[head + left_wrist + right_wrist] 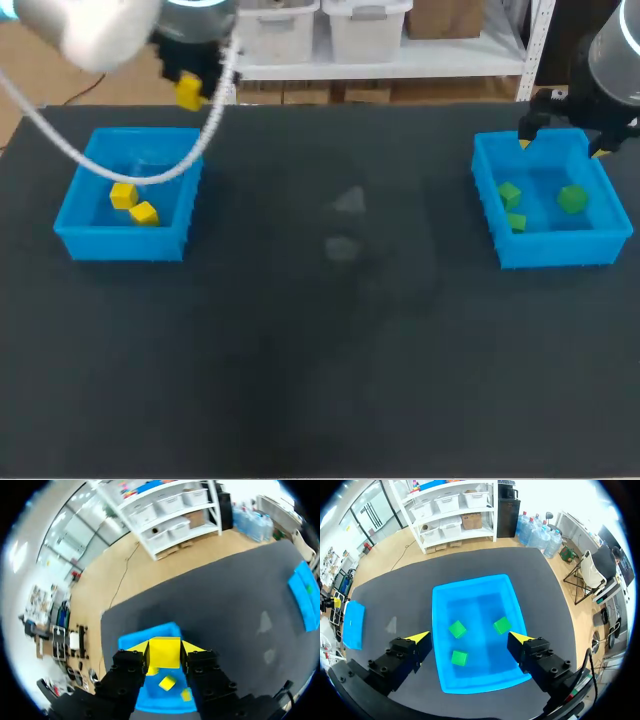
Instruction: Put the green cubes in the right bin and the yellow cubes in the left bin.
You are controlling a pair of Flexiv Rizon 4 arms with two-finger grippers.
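Observation:
My left gripper (pixel 165 648) is shut on a yellow cube (pixel 164 652), held high above the far edge of the left blue bin (pixel 75 225); in the head view the held yellow cube (pixel 189 92) hangs under the arm. Three yellow cubes (pixel 123 195) (pixel 144 213) lie in that left bin (pixel 150 635), and they show below the fingers as yellow cubes (pixel 167 682). My right gripper (pixel 470 637) stands open above the right blue bin (pixel 442 595), which holds three green cubes (pixel 457 629) (pixel 502 625) (pixel 459 658). In the head view the green cubes (pixel 572 199) lie in the right bin (pixel 560 252).
The dark table (pixel 320 350) stretches between the two bins with faint pale marks (pixel 348 203) near its middle. The left arm's white cable (pixel 130 175) droops over the left bin.

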